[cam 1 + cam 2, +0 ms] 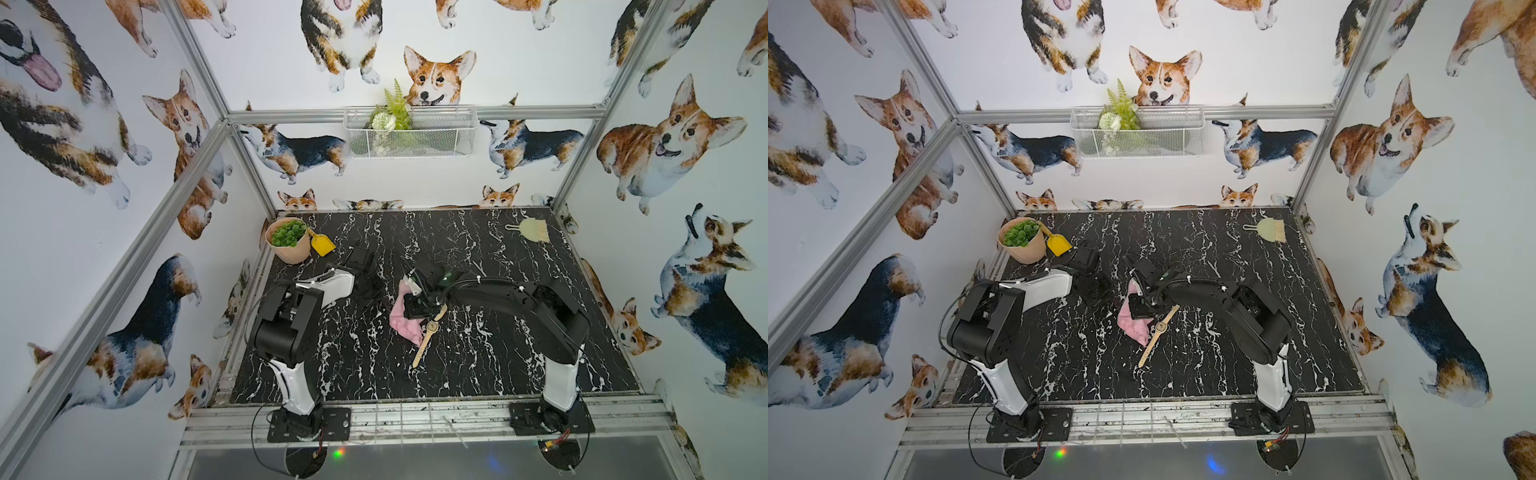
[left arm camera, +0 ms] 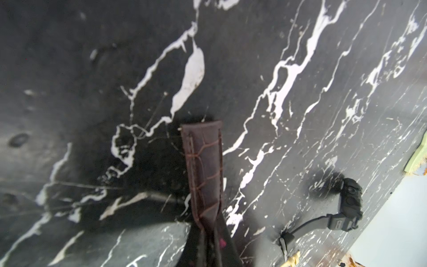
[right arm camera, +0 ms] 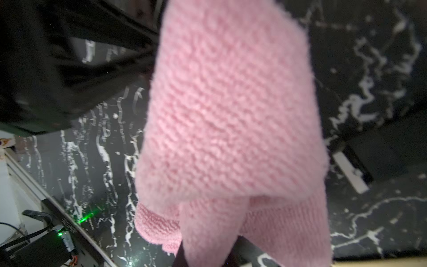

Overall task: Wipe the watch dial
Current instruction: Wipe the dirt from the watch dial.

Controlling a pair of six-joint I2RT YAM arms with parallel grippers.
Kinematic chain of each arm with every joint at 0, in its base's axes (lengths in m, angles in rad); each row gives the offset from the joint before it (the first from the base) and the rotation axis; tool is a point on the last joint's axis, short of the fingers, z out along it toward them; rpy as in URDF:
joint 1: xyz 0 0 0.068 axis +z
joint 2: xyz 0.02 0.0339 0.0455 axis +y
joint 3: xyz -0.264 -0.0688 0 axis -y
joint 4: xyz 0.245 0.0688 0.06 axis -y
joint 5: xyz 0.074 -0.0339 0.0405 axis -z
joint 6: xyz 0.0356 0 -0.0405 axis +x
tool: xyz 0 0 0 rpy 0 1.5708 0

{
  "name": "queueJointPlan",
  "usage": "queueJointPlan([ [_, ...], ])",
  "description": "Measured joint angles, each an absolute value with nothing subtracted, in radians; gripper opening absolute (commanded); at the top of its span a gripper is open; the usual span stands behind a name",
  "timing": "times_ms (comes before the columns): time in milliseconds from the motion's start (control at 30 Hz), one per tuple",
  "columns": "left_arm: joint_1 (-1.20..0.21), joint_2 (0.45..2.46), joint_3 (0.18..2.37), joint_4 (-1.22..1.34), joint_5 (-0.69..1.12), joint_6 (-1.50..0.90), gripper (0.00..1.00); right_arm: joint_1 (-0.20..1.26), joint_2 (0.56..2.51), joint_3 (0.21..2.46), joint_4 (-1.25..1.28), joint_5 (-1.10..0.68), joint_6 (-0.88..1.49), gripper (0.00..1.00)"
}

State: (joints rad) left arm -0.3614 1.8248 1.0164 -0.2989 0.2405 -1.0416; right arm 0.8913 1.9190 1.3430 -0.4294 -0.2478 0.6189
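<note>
A watch with a round gold dial (image 1: 432,327) and tan strap (image 1: 420,353) lies flat on the black marble table (image 1: 498,365), seen in both top views. A pink knitted cloth (image 1: 402,322) hangs from my right gripper (image 1: 415,309), which is shut on it just above and left of the dial. The cloth's lower edge touches the table beside the dial, and the cloth (image 3: 231,115) fills the right wrist view. My left gripper (image 1: 376,291) is shut on a dark brown leather strap (image 2: 203,161), whose free end sticks out above the table. That strap's dial is hidden.
A black digital watch (image 2: 346,208) lies near the table edge in the left wrist view. A potted plant (image 1: 289,239) and yellow scoop (image 1: 322,244) stand at the back left. A pale green brush (image 1: 528,230) is back right. A wire basket (image 1: 409,131) hangs on the back wall.
</note>
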Motion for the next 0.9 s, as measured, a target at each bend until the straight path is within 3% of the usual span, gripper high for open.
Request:
queueJointPlan([
  [333,-0.362,1.818,1.007,-0.287,0.239,-1.056,0.0,0.906,2.034,1.398,-0.405,-0.282,0.609,0.0],
  [700,-0.363,1.818,1.016,-0.297,0.237,-1.058,0.0,0.891,1.938,1.229,-0.379,-0.287,0.602,0.0],
  [900,-0.363,1.816,1.016,-0.297,0.237,-1.058,0.0,0.871,1.902,1.247,-0.43,-0.248,0.596,0.0],
])
